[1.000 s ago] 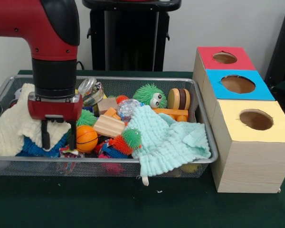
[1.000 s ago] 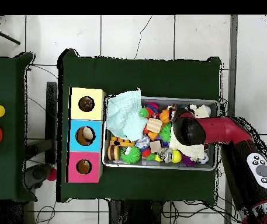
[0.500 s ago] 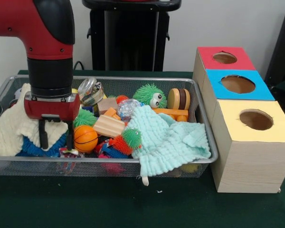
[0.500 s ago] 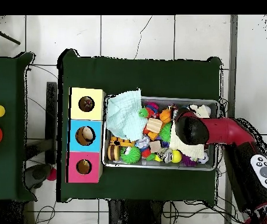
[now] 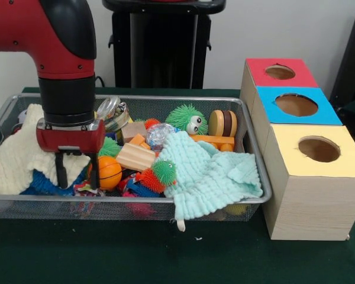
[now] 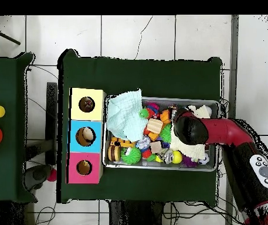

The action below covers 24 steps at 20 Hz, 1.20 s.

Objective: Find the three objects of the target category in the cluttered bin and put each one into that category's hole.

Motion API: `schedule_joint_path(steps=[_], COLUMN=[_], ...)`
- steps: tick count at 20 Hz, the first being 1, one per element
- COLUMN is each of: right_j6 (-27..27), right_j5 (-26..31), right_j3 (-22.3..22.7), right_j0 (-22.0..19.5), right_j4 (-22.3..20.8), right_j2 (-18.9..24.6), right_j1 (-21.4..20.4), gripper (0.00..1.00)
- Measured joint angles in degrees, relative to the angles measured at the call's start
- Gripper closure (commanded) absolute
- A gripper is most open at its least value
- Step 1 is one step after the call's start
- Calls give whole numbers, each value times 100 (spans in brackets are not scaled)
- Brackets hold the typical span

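The silver wire-mesh bin [image 5: 130, 202] stands on the green table, full of toys; it also shows in the overhead view [image 6: 159, 99]. My gripper [image 5: 77, 176] is open and reaches down into the bin's left part in the front view, its fingers [image 5: 61, 173] beside the orange basketball [image 5: 108, 171]. A scrap of multicoloured patterned fabric [image 5: 84, 190] shows just below the fingers at the front rim; most of it is hidden. The yellow-topped box's hole [image 5: 319, 148] is at the right, and also shows in the overhead view [image 6: 87, 104]. In the overhead view the arm's wrist [image 6: 187, 130] hides the gripper.
A cream knitted cloth [image 5: 12, 160] and a blue fuzzy thing [image 5: 42, 184] lie left of the gripper. A mint cloth [image 5: 216, 174] hangs over the front rim. A green spiky ball with eyes [image 5: 186, 118] and a wooden block [image 5: 136, 157] lie mid-bin. Blue-topped [image 5: 296, 105] and red-topped [image 5: 280, 71] boxes stand behind the yellow one.
The gripper has shifted slightly toward the basketball. It stays open. The toys have not visibly moved.
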Motion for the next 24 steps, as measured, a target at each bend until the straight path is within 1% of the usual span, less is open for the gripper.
schedule_joint_path(steps=[17,24], right_j6=[0,0], right_j5=[1,1], right_j3=[46,54], right_j0=[-2,12], right_j4=[300,315], right_j2=[27,26], right_j1=[0,11], gripper=[0,0])
